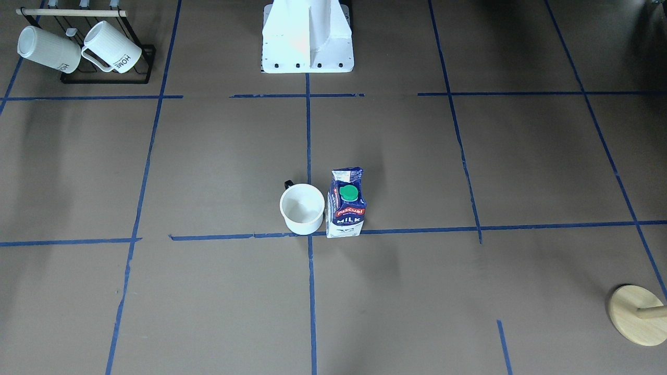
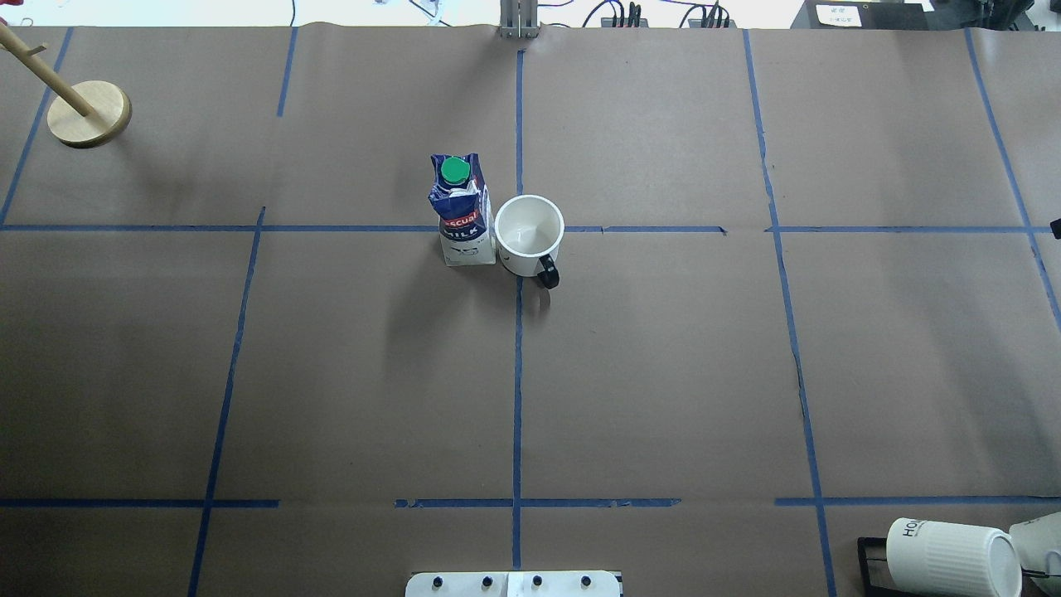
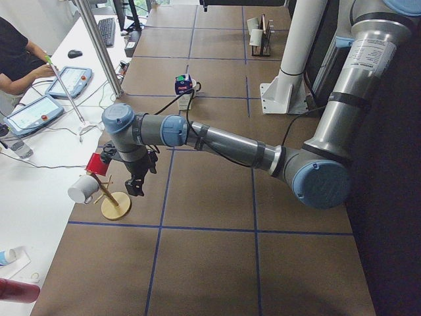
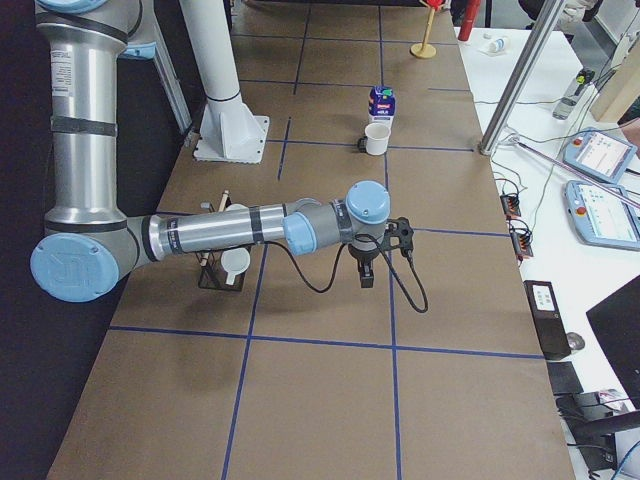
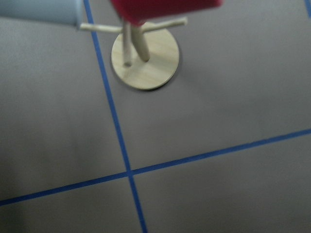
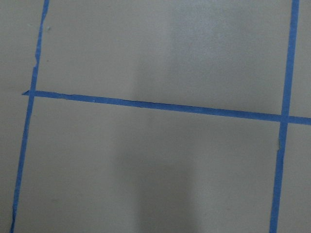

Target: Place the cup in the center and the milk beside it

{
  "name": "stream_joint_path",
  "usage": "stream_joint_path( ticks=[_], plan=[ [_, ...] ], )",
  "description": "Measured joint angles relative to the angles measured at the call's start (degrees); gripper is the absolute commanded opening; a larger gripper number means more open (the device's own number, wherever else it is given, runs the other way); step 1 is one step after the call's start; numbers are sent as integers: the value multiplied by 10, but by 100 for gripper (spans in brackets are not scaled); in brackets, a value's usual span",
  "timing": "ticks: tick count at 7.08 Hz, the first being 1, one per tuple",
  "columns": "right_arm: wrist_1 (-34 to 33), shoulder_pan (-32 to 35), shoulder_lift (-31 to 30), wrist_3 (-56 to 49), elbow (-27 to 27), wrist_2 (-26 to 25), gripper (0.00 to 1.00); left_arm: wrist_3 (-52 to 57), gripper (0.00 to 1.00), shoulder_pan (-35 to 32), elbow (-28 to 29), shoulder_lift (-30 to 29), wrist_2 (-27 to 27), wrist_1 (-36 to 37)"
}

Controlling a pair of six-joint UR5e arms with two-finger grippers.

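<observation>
I take the tape cross (image 1: 310, 235) in the middle of the table (image 1: 208, 156) as my mark. The cup (image 1: 302, 208) stands upright right at it, mouth up and nothing inside, its small black handle turned toward the robot's white base (image 1: 307, 52). The milk (image 1: 345, 203) stands upright just beside the cup, on the robot's left of the tape cross, green cap on top and the red label facing away from the robot. The two are so close that I cannot say whether they touch. Both arms are well away from the tape cross. The left pincer (image 3: 136, 184) hangs pointing down, far out to the robot's left of the cross, near the wooden mug tree (image 1: 638, 315), which carries a red cup (image 3: 99, 163) and a pale cup (image 3: 83, 189) on its pegs. Its jaws are wide open. The right pincer (image 4: 367, 272) hangs over bare table far to the robot's right of the cross, and its jaws are wide open too. Its wrist camera shows only brown paper and blue tape. A black rack (image 1: 107, 79) with two ribbed mugs (image 1: 112, 47) sits off to the robot's right of the cross, back toward the robot's edge.
</observation>
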Motion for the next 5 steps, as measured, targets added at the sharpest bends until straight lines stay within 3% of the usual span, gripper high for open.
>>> stream_joint_path(
  ticks=[5],
  plan=[
    [-9, -10, 1, -34, -24, -18, 100, -12, 100, -7, 21, 14, 0, 9]
  ],
)
